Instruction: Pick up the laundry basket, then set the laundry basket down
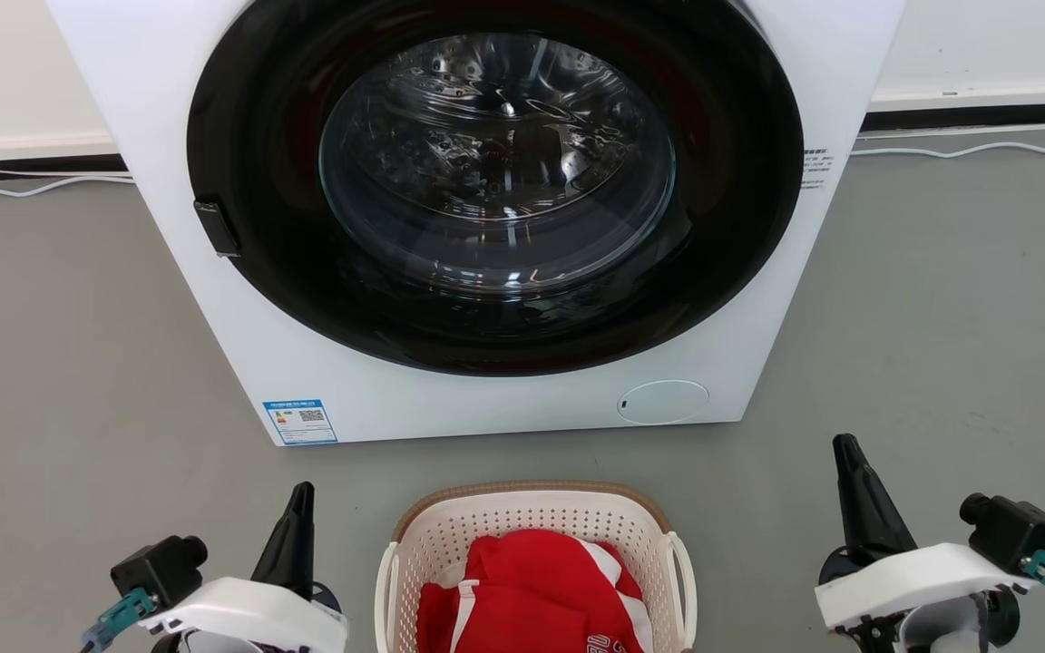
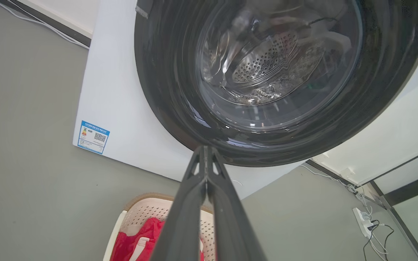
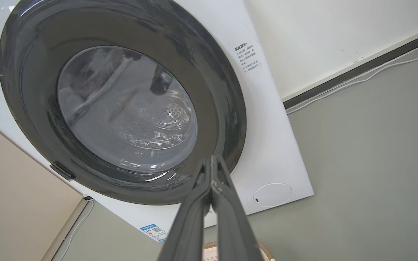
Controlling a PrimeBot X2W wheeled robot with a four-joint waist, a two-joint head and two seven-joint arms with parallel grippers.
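While both arms hang clear of it, the laundry basket (image 1: 522, 519) stands upright on the grey floor (image 1: 940, 317), near the front of the washing machine (image 1: 241, 317) and between our two grippers. Its near part is cut off by the bottom edge of the head view. Inside it lies a crumpled red garment (image 1: 532, 580) with white stripes, covering most of the bottom that we can see. The machine's round dark door (image 1: 259, 272) is closed, and through its glass we see the perforated steel drum (image 1: 504, 118). The basket is cream-white plastic pierced with small holes, rounded at the corners, with a tan woven-look rim (image 1: 532, 487) and a white loop handle (image 1: 684, 567) on each side. Our left gripper (image 1: 301, 508) has its jaws pressed together on nothing, apart from the basket; our right gripper (image 1: 849, 453) is likewise closed and empty, further out to the right
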